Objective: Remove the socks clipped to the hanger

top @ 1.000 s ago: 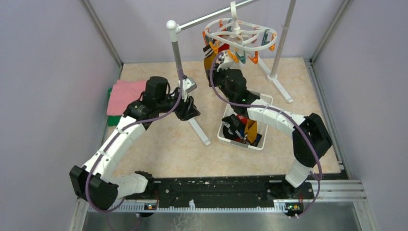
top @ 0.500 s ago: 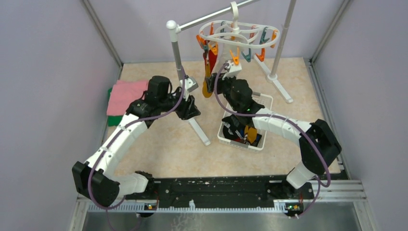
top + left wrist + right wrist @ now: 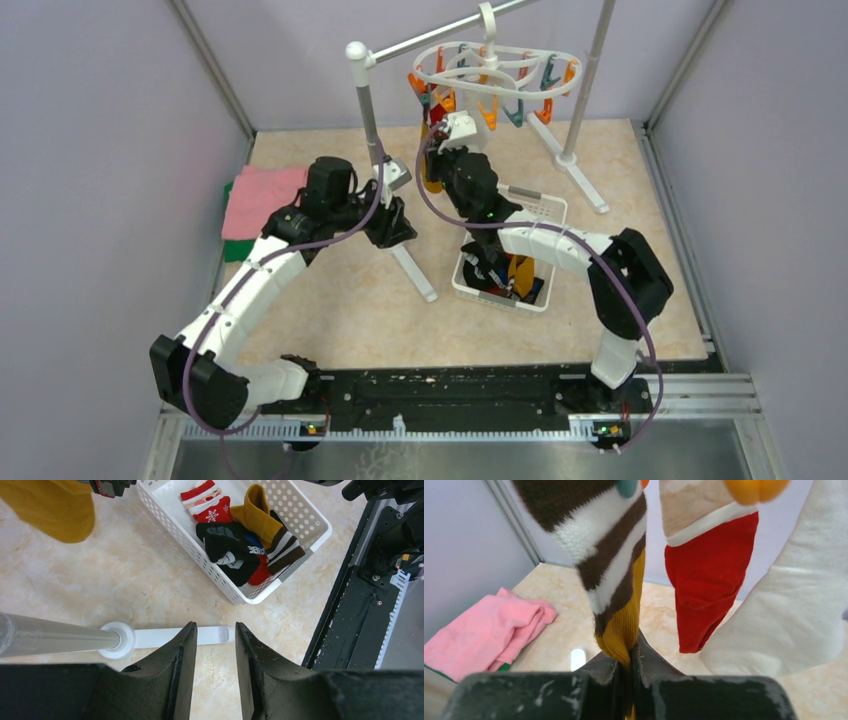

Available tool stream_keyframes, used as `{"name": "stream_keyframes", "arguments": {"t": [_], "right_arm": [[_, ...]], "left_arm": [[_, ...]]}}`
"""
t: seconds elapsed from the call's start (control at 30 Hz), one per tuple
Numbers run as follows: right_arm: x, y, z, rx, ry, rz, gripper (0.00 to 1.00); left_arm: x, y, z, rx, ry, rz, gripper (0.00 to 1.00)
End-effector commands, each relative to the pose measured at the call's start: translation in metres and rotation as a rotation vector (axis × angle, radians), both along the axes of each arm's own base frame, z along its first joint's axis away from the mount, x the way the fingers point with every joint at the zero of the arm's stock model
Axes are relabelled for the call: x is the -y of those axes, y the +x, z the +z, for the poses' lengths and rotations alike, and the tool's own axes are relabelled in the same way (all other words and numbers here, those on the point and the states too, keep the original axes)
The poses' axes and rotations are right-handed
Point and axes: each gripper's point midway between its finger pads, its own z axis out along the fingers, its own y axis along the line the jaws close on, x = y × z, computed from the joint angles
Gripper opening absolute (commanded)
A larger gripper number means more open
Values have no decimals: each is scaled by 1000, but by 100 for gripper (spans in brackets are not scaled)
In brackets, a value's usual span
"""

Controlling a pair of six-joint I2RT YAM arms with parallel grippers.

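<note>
The white oval hanger hangs from the rack's bar with orange and teal clips. Under its left side several socks hang clipped: a mustard-yellow sock with a brown-and-white striped cuff, a red sock and a white sock. My right gripper is shut on the mustard sock just below its striped cuff, below the hanger. A teal clip holds that sock's cuff. My left gripper is open and empty, high over the floor beside the rack's pole.
A white perforated basket with several removed socks sits right of centre. The grey-and-white pole rack stands on white feet; one foot lies just past my left fingertips. Folded pink cloth lies at the left wall.
The hanger swung from tilted back to level. My right gripper opened, moved up-left to the hanging mustard sock and shut on it below the cuff. The left arm stayed put.
</note>
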Motion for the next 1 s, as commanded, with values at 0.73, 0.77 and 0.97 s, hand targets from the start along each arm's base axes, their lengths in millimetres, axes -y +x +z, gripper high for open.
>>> {"name": "stream_keyframes", "arguments": {"t": [0.73,0.77,0.97], "right_arm": [[106,-157,55,-80,196,222,0],[112,-158,52,-89,195,207,0],[135,-166,50,-107,204,186,0]], "left_arm": [[32,28,40,50,-159,-44,45],[32,28,40,50,-161,-47,45],[37,19,47,42,-194,-93,48]]}}
